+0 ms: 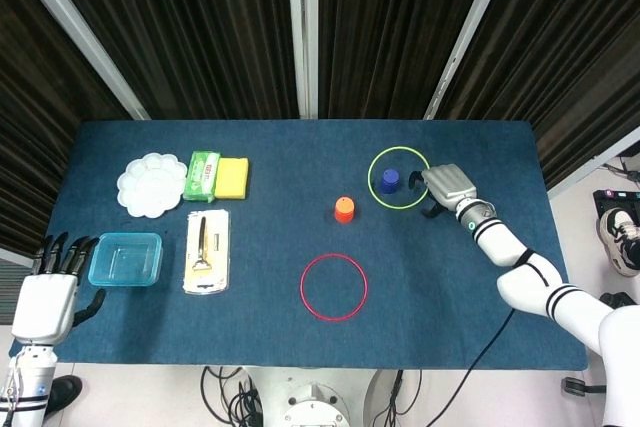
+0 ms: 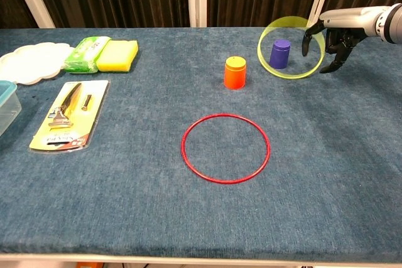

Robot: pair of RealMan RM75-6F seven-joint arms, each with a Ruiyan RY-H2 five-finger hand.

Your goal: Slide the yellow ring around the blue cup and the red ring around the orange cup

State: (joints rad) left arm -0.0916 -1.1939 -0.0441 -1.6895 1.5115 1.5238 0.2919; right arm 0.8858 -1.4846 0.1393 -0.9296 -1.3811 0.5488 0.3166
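The yellow ring [image 1: 398,208] encircles the blue cup [image 1: 389,181] at the back right; in the chest view the yellow ring [image 2: 290,77] looks blurred and tilted around the blue cup [image 2: 280,53]. My right hand [image 1: 447,185] pinches the ring's right edge, and the chest view shows the same right hand [image 2: 333,37] just right of the cup. The orange cup [image 1: 344,209] stands upright and alone left of the blue one. The red ring [image 1: 302,287] lies flat on the cloth, nearer than the orange cup [image 2: 234,72]. My left hand [image 1: 45,297] hangs with fingers spread off the table's left front corner.
On the left side sit a white palette [image 1: 152,185], a green packet [image 1: 201,175], a yellow sponge [image 1: 232,177], a packaged razor [image 1: 207,251] and a clear blue container [image 1: 125,259]. Dark curtains close off the back.
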